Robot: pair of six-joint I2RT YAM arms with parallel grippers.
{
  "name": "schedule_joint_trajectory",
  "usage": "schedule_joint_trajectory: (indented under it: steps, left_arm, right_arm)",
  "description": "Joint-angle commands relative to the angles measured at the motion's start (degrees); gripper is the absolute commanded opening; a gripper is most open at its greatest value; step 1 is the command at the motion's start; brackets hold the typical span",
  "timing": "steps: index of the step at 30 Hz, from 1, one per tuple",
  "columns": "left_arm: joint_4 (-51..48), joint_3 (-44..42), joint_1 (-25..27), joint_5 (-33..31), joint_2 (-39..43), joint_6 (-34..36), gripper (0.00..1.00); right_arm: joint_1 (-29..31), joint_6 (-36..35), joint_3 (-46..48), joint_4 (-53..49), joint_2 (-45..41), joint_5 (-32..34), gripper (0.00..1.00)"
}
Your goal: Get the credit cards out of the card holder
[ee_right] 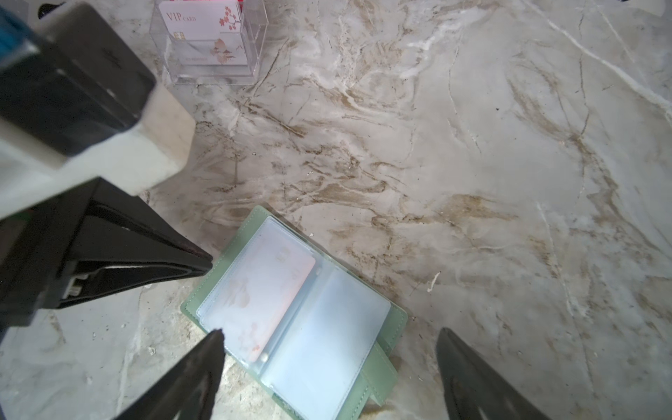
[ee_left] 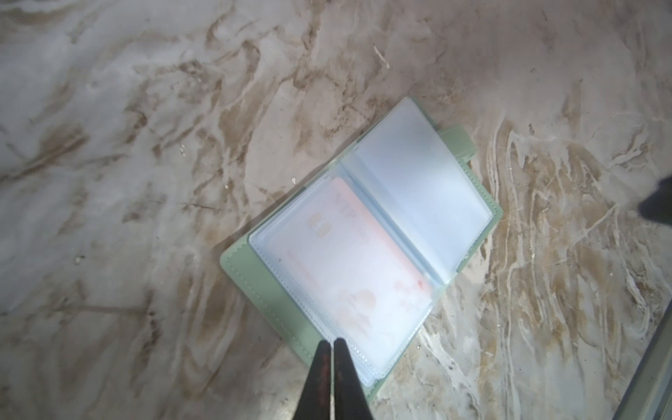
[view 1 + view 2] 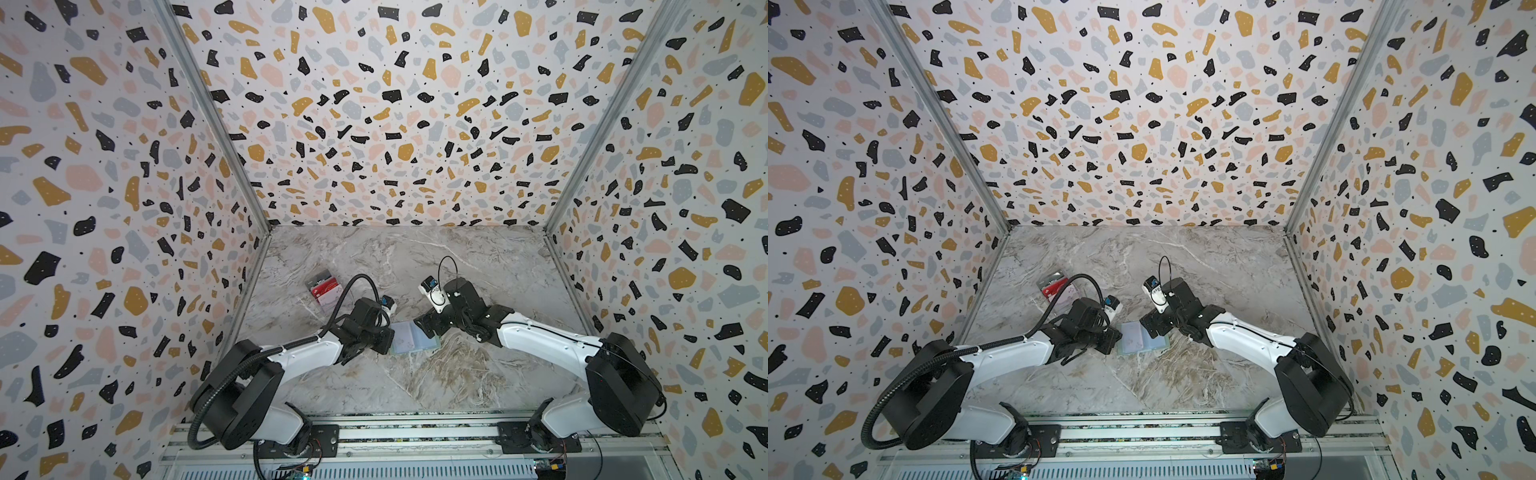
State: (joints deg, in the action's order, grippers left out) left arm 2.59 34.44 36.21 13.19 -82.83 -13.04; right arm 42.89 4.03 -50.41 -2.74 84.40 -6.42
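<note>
Evidently left pincer (image 2: 332,343), closed empty, pins the open card holder (image 2: 243,269) by its edge; right pincer (image 1: 329,332) gapes above it, probably for the sleeved white-pink card (image 2: 349,262).

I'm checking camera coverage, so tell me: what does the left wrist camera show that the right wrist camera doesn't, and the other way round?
Only the left wrist view: a strip of metal rail at the edge of the table.

Only the right wrist view: the right gripper wide open near the holder, and a clear box holding a white-pink VIP card.

Both: the card holder lying open on the marble table, the left gripper with its tips pressed together at the holder's edge, a white-pink credit card in one sleeve, and the facing sleeve apparently empty.
</note>
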Motion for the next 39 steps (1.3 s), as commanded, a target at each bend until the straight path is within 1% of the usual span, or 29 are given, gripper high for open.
schedule_joint_trajectory:
  steps: [1,9,16,24,28,39]
  left_arm:
    - [3.34,-0.86,0.36,1.71,-1.15,-0.57,0.06]
    - [3.58,-1.43,0.36,1.56,-2.59,-0.29,0.03]
    - [5.01,-3.4,0.43,1.51,-3.73,0.06,0.0]
    - [6.51,-4.81,0.39,1.64,-4.69,-0.49,0.0]
    - [6.89,-5.33,0.44,1.57,-4.97,-0.63,0.0]
    - [7.08,-6.31,0.42,1.43,-5.08,-0.78,0.0]
  right_arm:
    - [0.76,0.87,-2.72,-1.08,0.56,-0.04,0.9]
    - [2.06,2.02,-3.85,-1.18,3.47,-0.87,0.87]
    - [2.8,4.29,-4.46,0.28,6.21,-2.48,0.83]
    - [4.76,5.67,-5.1,0.49,9.34,-3.12,0.8]
    - [6.32,5.81,-5.56,0.35,10.76,-2.86,0.82]
    - [9.22,6.74,-7.07,0.45,15.28,0.21,0.82]
